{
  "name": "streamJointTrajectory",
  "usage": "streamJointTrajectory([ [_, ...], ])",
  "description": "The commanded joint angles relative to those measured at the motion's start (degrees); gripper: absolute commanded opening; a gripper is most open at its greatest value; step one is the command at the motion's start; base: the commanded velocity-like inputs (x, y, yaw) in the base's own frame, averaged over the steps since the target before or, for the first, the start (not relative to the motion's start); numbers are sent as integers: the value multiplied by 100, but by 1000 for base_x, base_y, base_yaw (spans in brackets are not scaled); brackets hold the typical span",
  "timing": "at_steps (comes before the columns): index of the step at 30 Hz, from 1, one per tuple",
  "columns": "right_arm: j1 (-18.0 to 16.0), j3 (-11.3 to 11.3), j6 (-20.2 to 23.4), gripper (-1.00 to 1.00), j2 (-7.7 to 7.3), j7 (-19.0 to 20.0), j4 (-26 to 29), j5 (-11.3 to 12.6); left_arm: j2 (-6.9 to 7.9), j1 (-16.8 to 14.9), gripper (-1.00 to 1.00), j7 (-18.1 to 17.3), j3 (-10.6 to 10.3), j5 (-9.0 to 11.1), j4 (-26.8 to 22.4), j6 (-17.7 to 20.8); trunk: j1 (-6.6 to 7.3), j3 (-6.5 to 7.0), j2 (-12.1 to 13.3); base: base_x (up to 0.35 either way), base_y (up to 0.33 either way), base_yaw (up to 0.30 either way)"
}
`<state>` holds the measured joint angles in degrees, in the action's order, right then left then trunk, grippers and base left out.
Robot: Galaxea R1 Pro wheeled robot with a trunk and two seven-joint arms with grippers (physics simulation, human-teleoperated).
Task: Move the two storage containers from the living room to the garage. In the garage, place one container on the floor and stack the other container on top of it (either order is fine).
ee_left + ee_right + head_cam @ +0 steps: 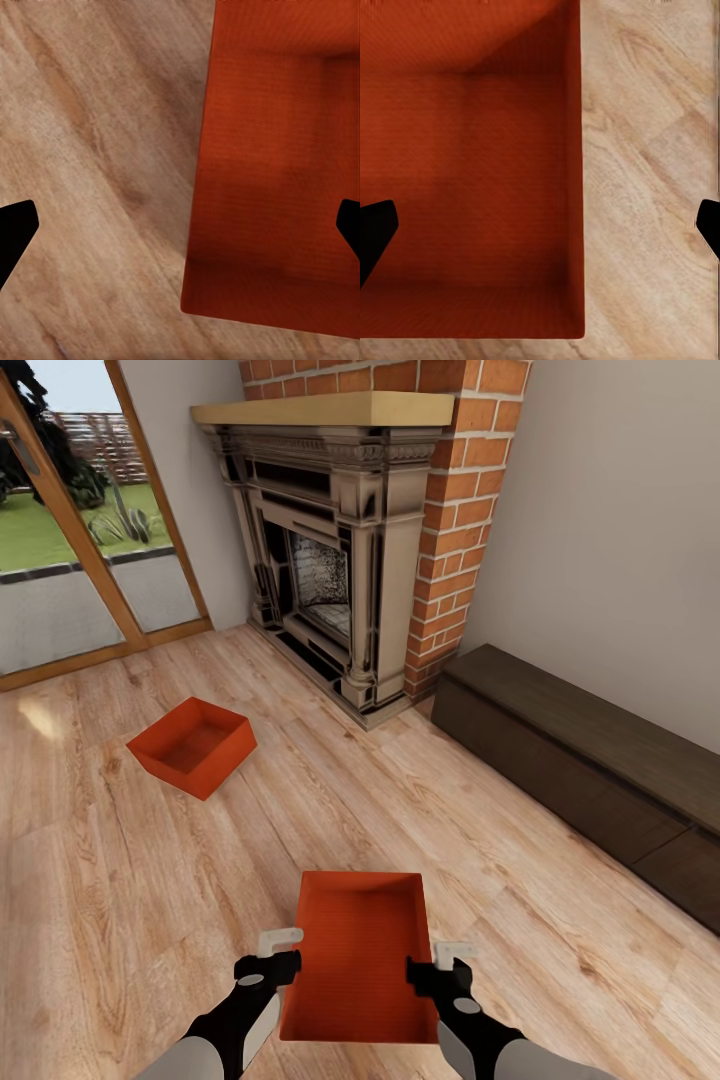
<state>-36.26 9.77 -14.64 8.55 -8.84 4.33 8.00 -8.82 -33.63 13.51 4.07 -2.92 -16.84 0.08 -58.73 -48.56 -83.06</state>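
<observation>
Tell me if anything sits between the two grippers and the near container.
Nothing visible does. The left gripper and right gripper hang open on either side of the near container, each straddling a side wall; only bare wood floor lies around it. The other container sits apart, toward the glass doors.

Ornate fireplace (330, 575) with pale wood mantel (325, 408) set against a red brick column (455, 520), wood-framed glass doors (75, 530) beside it showing lawn outside, low dark wood cabinet (590, 770) along the cream wall (610, 520).
</observation>
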Motion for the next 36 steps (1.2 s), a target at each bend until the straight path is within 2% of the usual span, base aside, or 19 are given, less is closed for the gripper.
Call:
streamJointTrajectory([
  [1, -4, 51, -51, 100, -9, -15, -4, 60, -6, -1, 100, 0, 40, -32, -3, 1, 0, -4, -2, 0, 0, 0],
  [21, -4, 51, -140, 100, -29, 5, -2, 63, -6, -2, 100, -60, 49, -20, 23, 1, 0, -4, -2, 0, 0, 0],
  [36, -4, 51, -152, 100, -29, 14, -2, 67, -8, -2, 100, -31, 70, -7, 21, 4, -329, -273, -604, 0, 0, 0],
])
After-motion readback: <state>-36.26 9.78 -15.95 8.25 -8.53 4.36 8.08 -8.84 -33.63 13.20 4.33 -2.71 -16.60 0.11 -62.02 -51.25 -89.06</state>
